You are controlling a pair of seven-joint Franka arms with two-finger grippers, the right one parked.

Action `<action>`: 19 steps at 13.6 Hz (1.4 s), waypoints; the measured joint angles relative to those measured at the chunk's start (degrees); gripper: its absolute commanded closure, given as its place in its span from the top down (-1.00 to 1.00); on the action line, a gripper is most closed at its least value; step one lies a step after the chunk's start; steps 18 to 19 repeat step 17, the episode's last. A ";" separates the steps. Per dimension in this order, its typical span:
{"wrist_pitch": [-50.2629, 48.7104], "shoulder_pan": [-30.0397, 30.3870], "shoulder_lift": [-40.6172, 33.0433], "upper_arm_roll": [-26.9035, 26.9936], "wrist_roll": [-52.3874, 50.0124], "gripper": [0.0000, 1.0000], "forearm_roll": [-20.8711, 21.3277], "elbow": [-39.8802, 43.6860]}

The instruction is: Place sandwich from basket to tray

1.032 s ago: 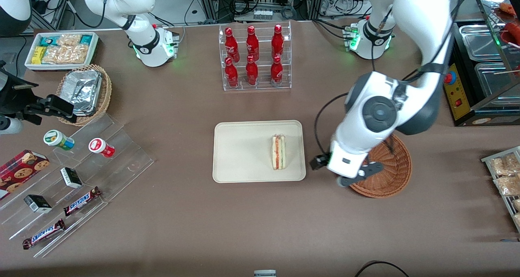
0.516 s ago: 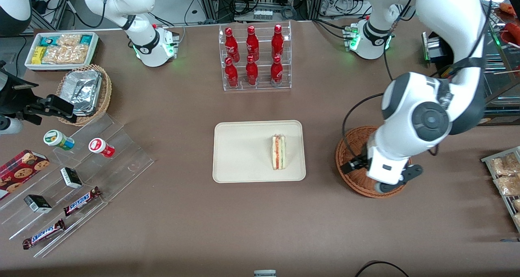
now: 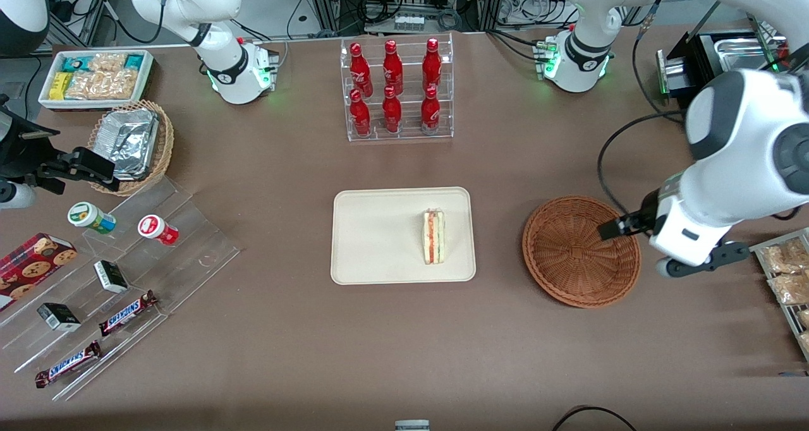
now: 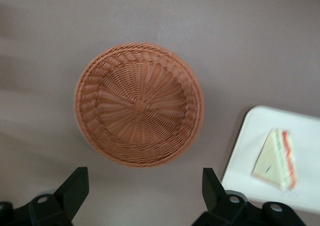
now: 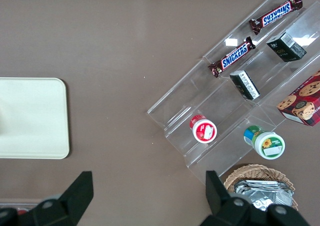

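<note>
The sandwich (image 3: 433, 236) lies on the cream tray (image 3: 373, 229), close to the tray's edge nearest the basket. The reddish-brown wicker basket (image 3: 572, 254) stands beside the tray, toward the working arm's end, with nothing in it. My left gripper (image 3: 686, 260) hangs above the table just past the basket's rim, farther toward the working arm's end. The left wrist view looks down on the basket (image 4: 139, 105), the tray (image 4: 245, 156) and the sandwich (image 4: 277, 158). The gripper (image 4: 145, 186) is open, with only bare table between its fingers.
A clear rack of red bottles (image 3: 397, 90) stands farther from the front camera than the tray. A stepped acrylic stand with snacks (image 3: 120, 279), a tan basket of foil containers (image 3: 133, 143) and a white bin (image 3: 95, 77) sit toward the parked arm's end. A snack rack (image 3: 784, 273) lies at the working arm's end of the table.
My left arm has swung from over the basket toward the working arm's end of the table, uncovering the basket. The sandwich has stayed on the tray.
</note>
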 measured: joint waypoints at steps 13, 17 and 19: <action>-15.45 4.66 -10.53 0.14 12.20 1.00 0.91 -0.51; -17.46 4.67 -11.82 1.31 12.93 1.00 1.37 -2.49; -17.46 4.67 -11.82 1.31 12.93 1.00 1.37 -2.49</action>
